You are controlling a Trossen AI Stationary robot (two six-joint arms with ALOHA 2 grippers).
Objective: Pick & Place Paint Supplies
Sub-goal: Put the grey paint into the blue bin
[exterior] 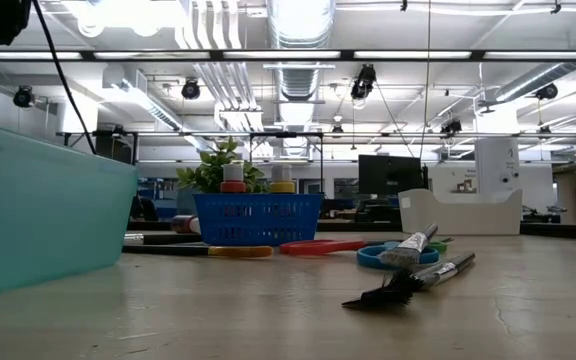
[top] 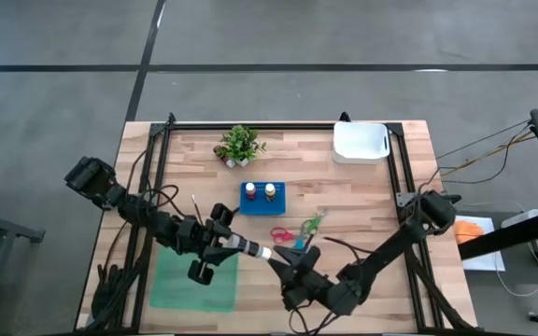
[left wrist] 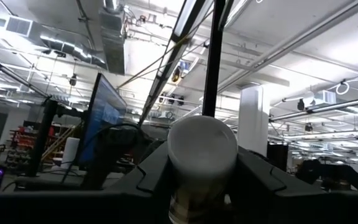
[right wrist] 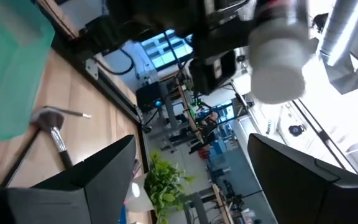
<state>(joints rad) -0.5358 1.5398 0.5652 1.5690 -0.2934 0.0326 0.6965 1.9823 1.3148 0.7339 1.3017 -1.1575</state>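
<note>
A paint bottle (top: 248, 249) with a white cap (left wrist: 202, 146) is shut in my left gripper (top: 224, 245), above the table's near middle. Its cap points at my right gripper (top: 284, 264), which stands open just right of the cap, touching nothing. In the right wrist view the cap (right wrist: 278, 62) shows ahead of my open fingers, not between them. A blue basket (top: 262, 197) holds a red and a yellow paint bottle with white caps. Red scissors (top: 282, 233), green scissors (top: 312, 224) and brushes (exterior: 418, 270) lie flat on the table. My left gripper pinches the bottle's body (left wrist: 194, 202) between its two fingers (left wrist: 151, 177), below the cap. The fingers come from the table's left, slanting upward, and lie along the bottle. The cap end sticks out past the fingertips. The bottle is lifted clear of the table.
A green bin (top: 194, 280) sits at the near left under my left arm. A potted plant (top: 239, 145) stands at the far middle and a white container (top: 361, 142) at the far right. Black rails (top: 395, 168) run along the table's sides.
</note>
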